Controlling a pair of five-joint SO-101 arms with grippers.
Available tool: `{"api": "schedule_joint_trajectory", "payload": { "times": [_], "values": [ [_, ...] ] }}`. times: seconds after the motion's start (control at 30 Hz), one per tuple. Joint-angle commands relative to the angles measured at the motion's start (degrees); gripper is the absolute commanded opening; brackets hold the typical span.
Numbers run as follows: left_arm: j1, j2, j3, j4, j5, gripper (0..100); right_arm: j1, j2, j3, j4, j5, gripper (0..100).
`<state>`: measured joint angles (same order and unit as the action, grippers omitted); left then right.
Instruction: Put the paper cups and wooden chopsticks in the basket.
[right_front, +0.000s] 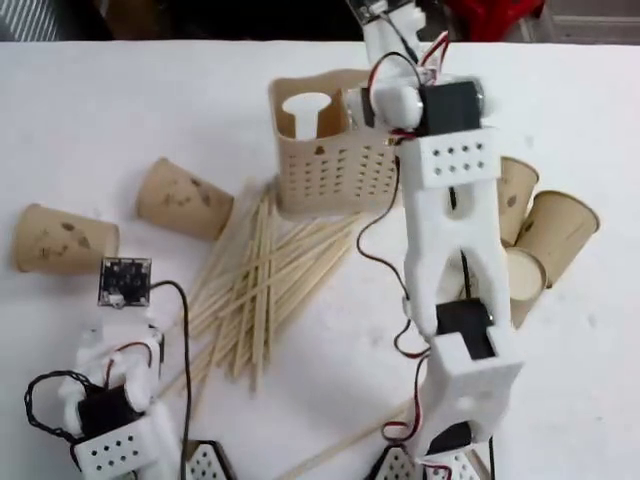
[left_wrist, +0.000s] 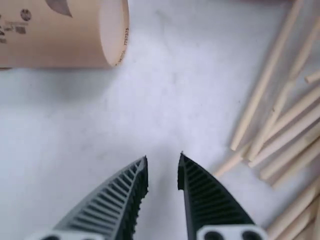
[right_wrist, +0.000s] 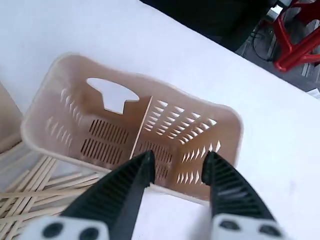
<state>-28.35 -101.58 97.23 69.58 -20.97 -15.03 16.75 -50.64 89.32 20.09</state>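
White table, high view: a beige perforated basket stands upright near the far edge. Wooden chopsticks lie fanned in a loose pile just in front of it, with one stick apart near the front edge. Paper cups lie on their sides: two to the left of the pile, and a cluster of three on the right, partly behind the right arm. That arm stretches from the front edge to the basket, its wrist above the basket's right end. The left arm sits folded at the front left corner.

Left wrist view: the left gripper hangs over bare table, its ribbed jaws a narrow gap apart and holding nothing. One cup lies on its side ahead of it, well apart; chopstick ends lie near the other jaw, not touching it.

Right wrist view: the right gripper is above the basket's near wall, its jaws moderately apart and holding nothing. A divider splits the basket into two compartments. Chopsticks lie against the basket's outer side, and a red chair stands beyond the table.
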Motion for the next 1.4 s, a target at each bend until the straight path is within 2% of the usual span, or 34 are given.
{"api": "schedule_joint_trajectory", "payload": {
  "times": [0.0,0.23,0.4,0.67,0.77,0.93,1.13,1.37],
  "values": [
    [-0.3,0.2,0.0,0.3,-0.7,12,0.2,-4.4,-1.5,-1.5,1.3,17.3],
    [-0.3,0.2,0.0,0.3,-0.7,12,2.2,-4.3,5.6,-10.8,2.5,17.3],
    [-0.3,0.2,0.0,0.3,-0.7,12,1.2,-7.6,17.9,-19.4,2.5,17.3],
    [-0.3,0.1,0.0,0.3,-0.7,12,-1.5,-25.2,54.3,-46.2,2.3,17.3],
    [-0.3,0.1,0.0,0.3,-0.7,12,-3.3,-29.8,64.2,-52.2,2.4,17.4],
    [-0.3,0.1,0.0,0.3,-0.7,12,-6.3,-30.6,66.5,-52.5,2.2,21.7],
    [-0.3,0.1,0.0,0.3,-0.7,12,-5.1,-21.7,61.1,-51.4,2.2,19.2],
    [-0.3,0.1,0.0,0.3,-0.7,12,-4.8,-10.8,43.5,-36.2,-2.5,10.0]
  ]
}}
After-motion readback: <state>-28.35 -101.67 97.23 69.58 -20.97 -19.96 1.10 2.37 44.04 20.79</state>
